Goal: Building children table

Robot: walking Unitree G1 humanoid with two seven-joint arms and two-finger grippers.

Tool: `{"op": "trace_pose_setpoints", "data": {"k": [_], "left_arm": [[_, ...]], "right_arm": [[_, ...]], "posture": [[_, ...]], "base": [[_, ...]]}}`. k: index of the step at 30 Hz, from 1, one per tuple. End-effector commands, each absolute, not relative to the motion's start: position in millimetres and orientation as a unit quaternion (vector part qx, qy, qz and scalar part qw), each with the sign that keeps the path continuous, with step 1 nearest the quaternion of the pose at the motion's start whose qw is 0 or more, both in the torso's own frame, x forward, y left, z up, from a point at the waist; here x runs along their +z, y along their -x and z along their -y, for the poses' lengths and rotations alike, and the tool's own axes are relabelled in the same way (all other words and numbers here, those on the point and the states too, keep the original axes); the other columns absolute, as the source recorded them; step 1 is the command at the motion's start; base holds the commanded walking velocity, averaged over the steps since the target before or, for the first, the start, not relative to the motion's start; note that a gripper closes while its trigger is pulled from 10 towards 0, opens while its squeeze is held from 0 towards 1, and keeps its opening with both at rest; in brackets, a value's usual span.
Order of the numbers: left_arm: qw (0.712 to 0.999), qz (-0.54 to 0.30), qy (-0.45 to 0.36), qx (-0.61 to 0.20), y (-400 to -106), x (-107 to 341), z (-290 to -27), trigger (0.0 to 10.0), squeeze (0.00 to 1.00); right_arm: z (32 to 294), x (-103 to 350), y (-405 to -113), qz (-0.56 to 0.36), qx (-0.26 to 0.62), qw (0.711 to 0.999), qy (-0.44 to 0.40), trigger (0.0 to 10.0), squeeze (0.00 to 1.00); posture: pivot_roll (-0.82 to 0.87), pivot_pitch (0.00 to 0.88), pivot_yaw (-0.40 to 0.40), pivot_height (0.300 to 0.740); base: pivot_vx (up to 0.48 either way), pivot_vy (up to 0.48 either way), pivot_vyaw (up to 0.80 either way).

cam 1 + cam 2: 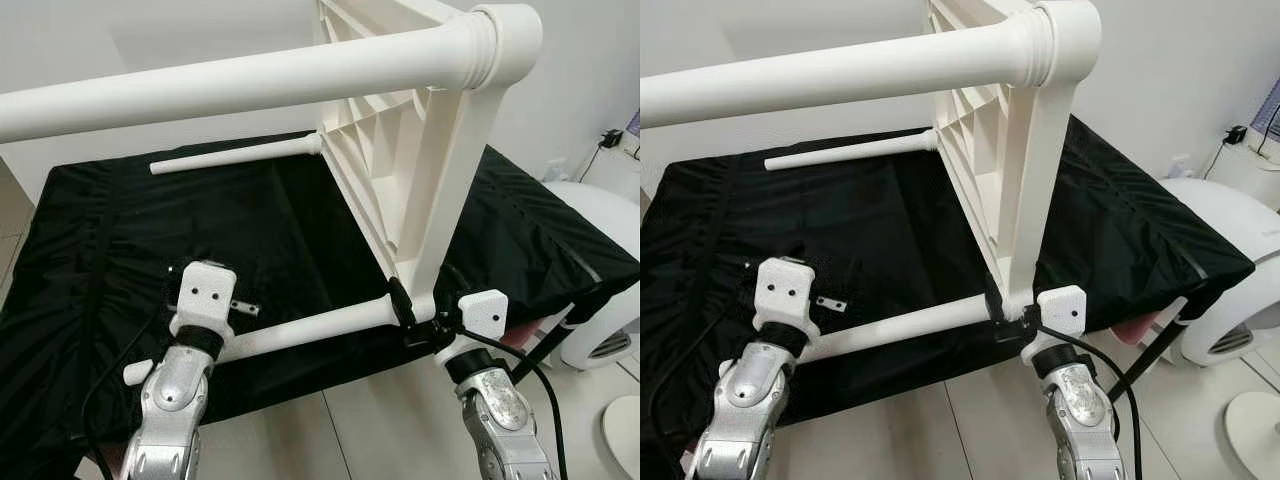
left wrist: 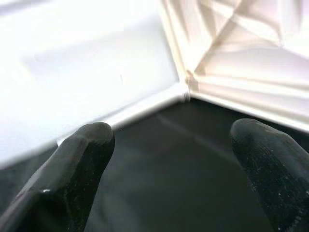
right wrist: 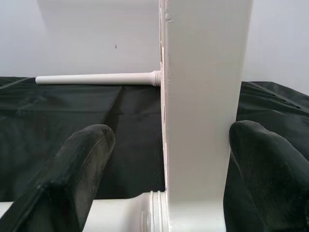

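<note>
Plastic, I think: the children table [image 1: 400,150] is white moulded plastic w/ ribs under the top, so prob. light and stiff, but smooth and a bit slippery for my black fingers. It stands on its edge on the desk [image 1: 150,230], which has a black cover, and the legs point sideways. One leg [image 1: 240,80] is high, near my head camera; one far leg [image 1: 235,157] is above the cover; one near leg [image 1: 310,327] lies low at the front edge of the desk.

My right end effector [image 1: 418,318] is at the lower corner, where the near leg joins the top. In the right wrist view the fingers [image 3: 72,174] stand apart on both sides of the table's edge; I cannot tell if they already press it.

My left end effector [image 2: 169,145] is spread apart w/ nothing between the fingers, close beside the near leg.

Best hold, imo: the thick corner or the edge of the top, not the thin ribs. A leg gives long leverage, so the standing top may tip over if pushed.
</note>
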State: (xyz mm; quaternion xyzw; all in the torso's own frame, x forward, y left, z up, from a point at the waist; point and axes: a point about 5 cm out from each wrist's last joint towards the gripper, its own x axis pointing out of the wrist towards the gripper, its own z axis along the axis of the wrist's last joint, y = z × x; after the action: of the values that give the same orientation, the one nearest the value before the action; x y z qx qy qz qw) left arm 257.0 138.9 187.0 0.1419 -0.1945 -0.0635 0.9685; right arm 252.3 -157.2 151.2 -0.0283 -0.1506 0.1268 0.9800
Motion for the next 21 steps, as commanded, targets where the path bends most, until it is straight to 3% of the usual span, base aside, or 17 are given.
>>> {"op": "trace_pose_setpoints", "data": {"k": [1, 6, 21], "left_arm": [[0.959, 0.237, -0.152, -0.022, -253.3, 200.1, -140.6, 10.0, 0.00], [0.932, 0.306, -0.194, -0.016, -243.7, 222.6, -138.8, 10.0, 0.00], [0.881, 0.386, -0.273, 0.005, -220.6, 250.8, -142.8, 10.0, 0.00]], "right_arm": [[156.5, 145.8, -252.7, 0.140, 0.138, 0.980, 0.037, 10.0, 0.00], [158.2, 144.0, -256.4, 0.134, 0.144, 0.980, 0.042, 10.0, 0.00], [161.1, 140.7, -277.9, 0.122, 0.180, 0.974, 0.058, 10.0, 0.00]], "posture": [[-0.07, 0.044, 0.027, 0.740], [-0.05, 0.051, 0.004, 0.740], [0.03, 0.078, -0.057, 0.740]], "base": [[0.000, 0.000, 0.00], [0.000, 0.000, 0.00], [0.000, 0.000, 0.00]]}}
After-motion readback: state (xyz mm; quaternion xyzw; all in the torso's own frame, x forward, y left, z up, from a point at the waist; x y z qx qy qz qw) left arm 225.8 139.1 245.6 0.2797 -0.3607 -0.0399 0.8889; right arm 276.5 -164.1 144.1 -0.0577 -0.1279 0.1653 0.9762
